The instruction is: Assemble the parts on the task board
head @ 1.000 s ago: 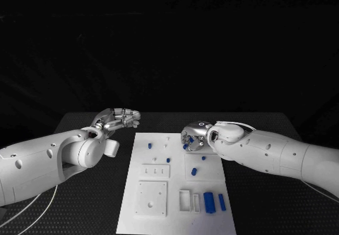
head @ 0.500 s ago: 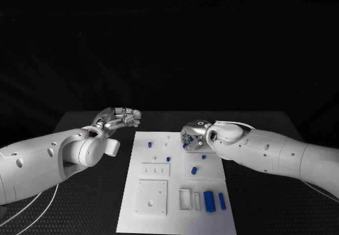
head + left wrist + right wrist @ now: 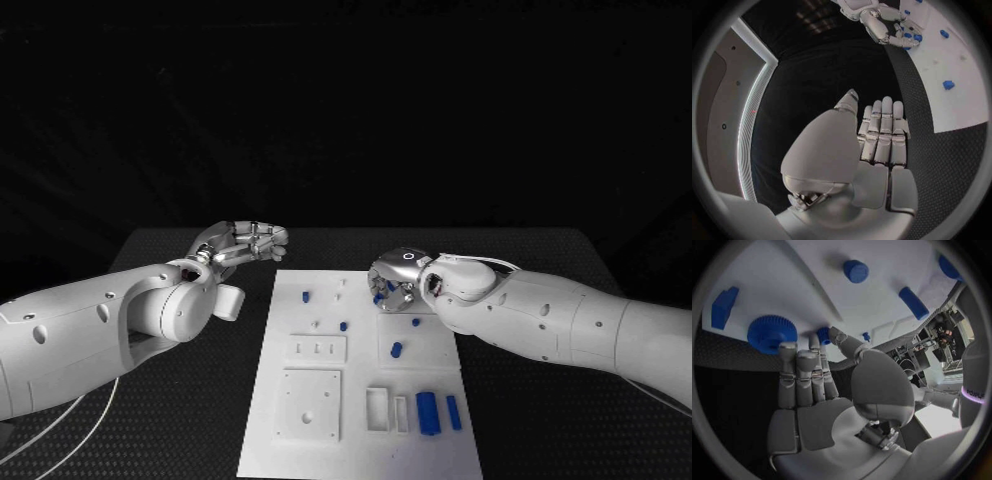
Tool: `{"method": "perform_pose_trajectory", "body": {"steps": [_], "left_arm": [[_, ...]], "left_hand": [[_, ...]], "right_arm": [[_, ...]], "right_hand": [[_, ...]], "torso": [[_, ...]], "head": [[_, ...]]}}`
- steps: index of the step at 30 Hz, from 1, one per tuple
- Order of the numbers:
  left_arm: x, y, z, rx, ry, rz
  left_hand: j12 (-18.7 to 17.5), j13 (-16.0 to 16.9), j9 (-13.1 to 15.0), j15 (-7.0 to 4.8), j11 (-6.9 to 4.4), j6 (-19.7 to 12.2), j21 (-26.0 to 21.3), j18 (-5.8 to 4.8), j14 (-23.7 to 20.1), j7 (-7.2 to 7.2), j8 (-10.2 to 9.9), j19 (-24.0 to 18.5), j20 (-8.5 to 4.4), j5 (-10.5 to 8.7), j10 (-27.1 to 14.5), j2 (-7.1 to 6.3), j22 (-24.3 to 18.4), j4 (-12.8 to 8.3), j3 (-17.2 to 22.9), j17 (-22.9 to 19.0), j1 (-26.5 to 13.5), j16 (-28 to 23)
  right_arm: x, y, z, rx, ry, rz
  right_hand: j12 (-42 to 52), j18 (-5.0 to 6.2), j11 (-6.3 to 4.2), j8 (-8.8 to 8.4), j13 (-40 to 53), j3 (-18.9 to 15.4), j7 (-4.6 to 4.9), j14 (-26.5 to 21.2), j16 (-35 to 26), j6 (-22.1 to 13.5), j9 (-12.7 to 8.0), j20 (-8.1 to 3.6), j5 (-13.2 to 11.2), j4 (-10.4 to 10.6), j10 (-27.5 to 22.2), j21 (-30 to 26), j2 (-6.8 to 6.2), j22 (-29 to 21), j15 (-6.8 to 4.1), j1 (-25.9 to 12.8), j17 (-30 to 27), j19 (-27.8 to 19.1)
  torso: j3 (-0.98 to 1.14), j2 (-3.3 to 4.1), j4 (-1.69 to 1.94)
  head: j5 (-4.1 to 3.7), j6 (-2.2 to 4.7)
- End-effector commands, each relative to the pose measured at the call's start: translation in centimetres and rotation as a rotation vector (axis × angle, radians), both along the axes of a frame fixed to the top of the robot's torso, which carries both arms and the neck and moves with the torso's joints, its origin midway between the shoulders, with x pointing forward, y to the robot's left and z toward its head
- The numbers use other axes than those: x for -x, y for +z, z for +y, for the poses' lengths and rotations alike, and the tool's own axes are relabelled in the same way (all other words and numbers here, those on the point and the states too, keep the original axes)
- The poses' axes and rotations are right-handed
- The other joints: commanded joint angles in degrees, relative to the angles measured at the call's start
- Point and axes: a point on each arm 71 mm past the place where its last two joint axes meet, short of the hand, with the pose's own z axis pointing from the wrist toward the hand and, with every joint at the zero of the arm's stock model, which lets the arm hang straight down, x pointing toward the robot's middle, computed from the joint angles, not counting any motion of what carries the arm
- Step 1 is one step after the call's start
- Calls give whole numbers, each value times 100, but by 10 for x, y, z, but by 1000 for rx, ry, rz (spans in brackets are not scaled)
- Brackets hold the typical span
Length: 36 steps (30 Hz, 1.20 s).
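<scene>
A: Presently, right hand [image 3: 397, 283] sits low over the far right part of the task board [image 3: 361, 400]. Its fingertips [image 3: 823, 336] meet a small blue part [image 3: 822, 333], apparently pinched against the thumb; a blue toothed wheel [image 3: 772, 333] lies just beside them.

B: Left hand?

A: Left hand [image 3: 245, 241] is off the board, above the counter [image 3: 173, 250], fingers straight and together, holding nothing.

B: Step?

A: Judged: pick-up or seating of that small part at the far end. Several blue parts [image 3: 427, 408] lie loose at the near end, so assembly looks early. Next move calls for a secure pinch and careful alignment with its socket.
</scene>
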Motion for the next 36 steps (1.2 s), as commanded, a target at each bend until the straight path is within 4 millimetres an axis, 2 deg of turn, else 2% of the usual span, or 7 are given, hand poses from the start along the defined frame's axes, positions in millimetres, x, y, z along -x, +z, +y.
{"method": "perform_pose_trajectory", "body": {"steps": [1, 8, 18, 22, 29, 31, 36], "left_arm": [[0, 1, -2, 11, -16, -2], [0, 1, -2, 10, -15, 0], [0, 1, -2, 10, -16, 1], [0, 1, -2, 10, -15, 0], [-2, 1, -5, 11, -20, -1], [-2, 1, -6, 11, -22, -1], [-2, 1, -7, 12, -24, 0]], "left_hand": [[-36, -6, -7, 12, 19, 13, -29, 29, 29, 10, -25, 29, -9, -30, 3, 26, 46, -9, -40, 10, -22, -33], [-44, -7, -11, 13, 21, 9, -31, 28, 30, 14, -31, 29, -9, -31, 0, 23, 47, -8, -46, 12, -30, -39], [-50, -7, -14, 14, 23, 8, -33, 28, 32, 17, -35, 29, -9, -32, -1, 24, 47, -8, -48, 14, -35, -44], [-57, -6, -16, 18, 25, 7, -35, 27, 33, 20, -39, 29, -7, -34, 0, 22, 48, -6, -54, 16, -47, -50], [-60, -6, -18, 19, 25, 7, -36, 27, 33, 20, -41, 28, -7, -35, 0, 21, 48, -7, -56, 17, -50, -54], [-61, -6, -18, 19, 25, 7, -37, 27, 33, 20, -41, 28, -6, -35, 1, 22, 48, -8, -56, 18, -50, -55], [-63, -6, -19, 19, 24, 8, -38, 27, 32, 19, -42, 28, -6, -35, 1, 23, 48, -9, -56, 18, -50, -57]], "right_arm": [[2, 0, 0, -1, -22, -65], [5, 8, 8, -46, -29, -138], [7, 16, 26, -63, -24, -244], [6, 17, 36, -65, -18, -259], [4, 17, 50, -53, -8, -282], [3, 17, 54, -46, -7, -289], [1, 17, 59, -42, -6, -299]], "right_hand": [[28, 363, -41, 32, 257, 57, -7, -20, 42, 44, 36, -35, -3, 3, 86, 41, 55, 122, -62, 110, -6, 34], [47, 363, -68, 59, 320, 128, -29, -44, 44, 86, 83, -44, -3, 7, 141, 83, 3, 120, -89, 110, -36, 41], [43, 363, -81, 73, 383, 237, -47, -43, 70, 120, 129, -66, -3, 44, 165, 133, -92, 113, -103, 131, -65, 62], [41, 363, -83, 74, 400, 264, -50, -43, 78, 128, 141, -71, -3, 65, 170, 143, -118, 110, -105, 133, -73, 67], [38, 363, -85, 75, 419, 290, -53, -45, 85, 136, 153, -75, -3, 90, 175, 154, -151, 107, -107, 135, -83, 71], [36, 363, -85, 74, 424, 299, -54, -45, 86, 137, 156, -76, -4, 97, 175, 157, -158, 107, -107, 138, -86, 72], [33, 363, -85, 73, 432, 309, -55, -46, 88, 137, 161, -79, -4, 105, 174, 165, -169, 108, -107, 141, -91, 76]], "torso": [[1, 5, 0], [-3, 9, -3], [4, 21, 2], [0, 19, 4], [-2, 25, 28], [2, 28, 24], [-9, 37, 49]], "head": [[7, 44], [18, 102], [44, 190], [62, 223], [70, 263], [78, 271], [66, 291]]}}
